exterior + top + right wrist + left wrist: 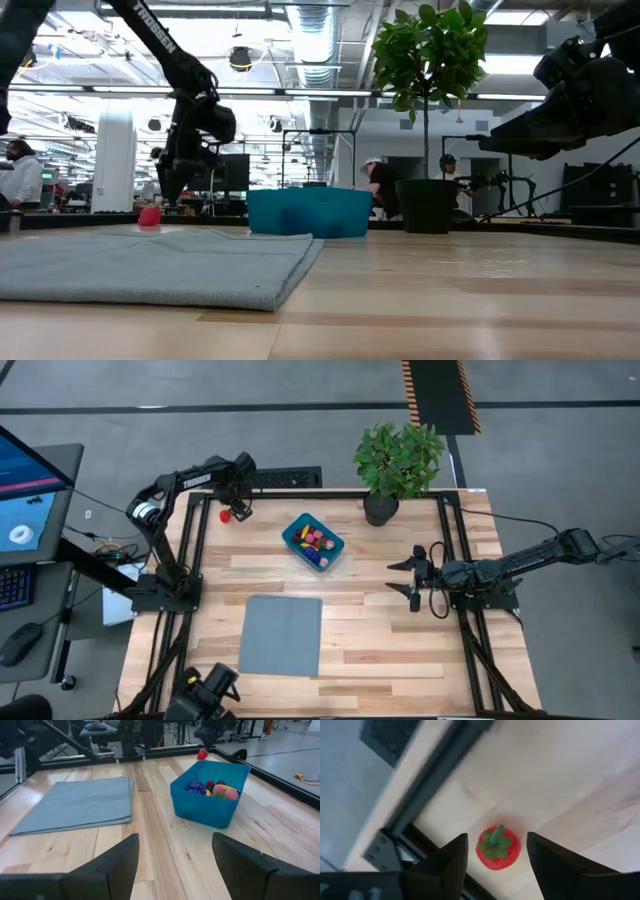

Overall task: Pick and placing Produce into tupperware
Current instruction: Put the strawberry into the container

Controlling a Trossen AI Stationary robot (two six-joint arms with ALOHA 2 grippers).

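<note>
Table (400, 650) is mostly bare wood; the grey sheet (281, 634) hides the part under it; the tub (313, 541) sits mid-table, its produce (214, 788) a jumble (hard to tell apart); left gripper (495, 850) is spread, strawberry (497, 849) between its fingers, untouched, at the far-left corner; right gripper (414, 578) idles spread, right side.
</note>
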